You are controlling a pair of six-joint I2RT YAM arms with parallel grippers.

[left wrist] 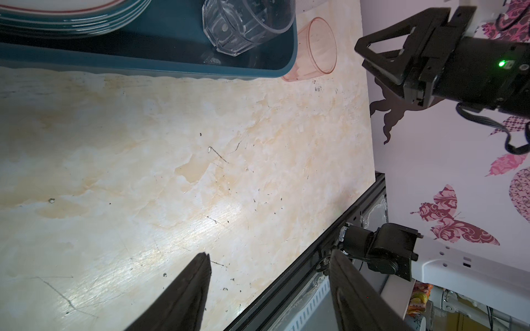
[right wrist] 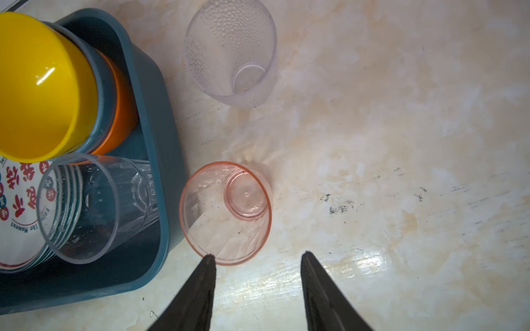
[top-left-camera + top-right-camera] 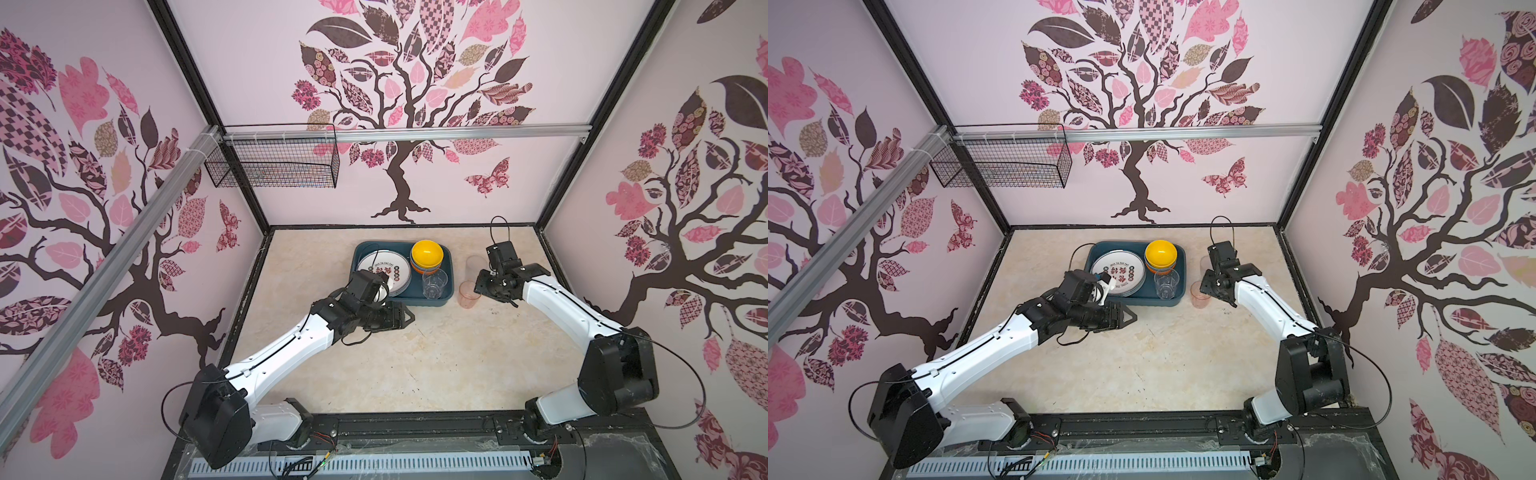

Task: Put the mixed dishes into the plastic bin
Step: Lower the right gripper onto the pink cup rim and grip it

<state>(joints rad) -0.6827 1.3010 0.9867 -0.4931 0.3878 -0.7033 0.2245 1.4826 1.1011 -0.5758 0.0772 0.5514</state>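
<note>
The teal plastic bin (image 3: 415, 302) (image 3: 1142, 301) holds a stack of white printed plates (image 3: 384, 268) (image 2: 20, 217). It also holds a yellow bowl (image 3: 427, 252) (image 2: 43, 86) right side up on blue and orange bowls (image 2: 123, 109), and an upright clear cup (image 3: 434, 284) (image 2: 94, 206). A pinkish cup (image 3: 467, 295) (image 2: 226, 212) stands on the table just right of the bin, with a frosted clear cup (image 3: 473, 266) (image 2: 229, 51) behind it. My right gripper (image 2: 258, 254) hangs open over the table. One fingertip is at the pink cup's rim and nothing is between the jaws. My left gripper (image 1: 269, 253) (image 3: 409, 318) is open and empty in front of the bin.
A black wire basket (image 3: 274, 164) hangs from the rail on the back wall at the left. Papered walls close in the table on three sides. A black frame rail (image 3: 415, 419) runs along the front edge.
</note>
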